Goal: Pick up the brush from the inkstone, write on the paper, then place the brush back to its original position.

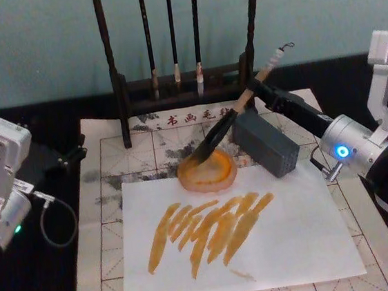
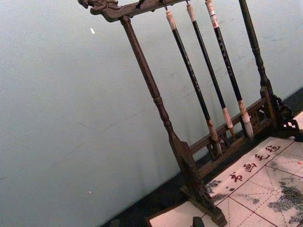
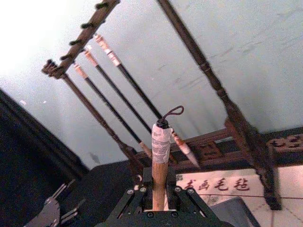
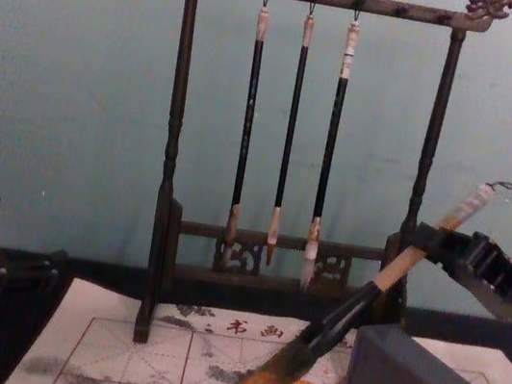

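1. Gridded mat [image 1: 99,266]: covers the table top; red characters along its far edge, grey smudges.
2. Brush rack [image 4: 173,140]: dark wood, upright at the far edge of the mat; three thin brushes [image 4: 290,129] hang from its top bar.
3. Paper [image 1: 293,232]: plain white sheet lying on the mat, nearer than the dish. It carries a band of slanted orange strokes across its middle.
4. Grey block [image 1: 267,143]: rectangular, just beside the dish on the robot's right.
5. Left gripper [image 1: 70,157]: parked off the mat's left edge, well apart from the paper. It is open.
6. Right gripper [image 1: 256,85]: reaches in from the right, clamped around the brush's wooden handle near its upper end.
7. Inkstone [image 1: 218,176]: round orange dish touching the paper's far edge.
8. Brush [image 1: 231,117]: tilted, bristles resting in the dish, wrapped end pointing up and right.

Status, as judged: the writing looks done and the brush is back at the dish. Releasing it and pulling the arm away remain.
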Tool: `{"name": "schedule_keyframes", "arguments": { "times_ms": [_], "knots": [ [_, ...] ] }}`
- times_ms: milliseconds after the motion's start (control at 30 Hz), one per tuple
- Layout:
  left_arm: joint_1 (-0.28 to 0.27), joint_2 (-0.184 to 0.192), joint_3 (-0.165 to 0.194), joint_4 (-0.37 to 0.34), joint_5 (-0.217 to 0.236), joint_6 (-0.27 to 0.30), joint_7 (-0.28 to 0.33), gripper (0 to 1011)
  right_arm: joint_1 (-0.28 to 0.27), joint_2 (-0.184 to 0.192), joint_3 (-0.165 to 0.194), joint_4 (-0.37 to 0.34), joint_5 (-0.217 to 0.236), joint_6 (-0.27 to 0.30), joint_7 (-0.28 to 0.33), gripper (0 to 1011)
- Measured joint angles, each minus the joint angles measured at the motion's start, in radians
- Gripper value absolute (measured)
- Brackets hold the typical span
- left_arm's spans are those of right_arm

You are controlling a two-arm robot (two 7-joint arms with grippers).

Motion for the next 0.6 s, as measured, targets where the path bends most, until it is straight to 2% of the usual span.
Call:
{"name": "schedule_keyframes", "arguments": {
  "times_ms": [233, 600],
  "knots": [
    [0.000, 0.000, 0.000, 0.000, 0.000, 0.000, 0.000, 1001, -0.036, -0.002, 0.020, -0.035, 0.008, -0.003, -0.060, 181],
    [0.000, 0.000, 0.000, 0.000, 0.000, 0.000, 0.000, 1001, -0.062, -0.014, 0.039, -0.046, 0.012, -0.009, -0.107, 181]
  ]
}}
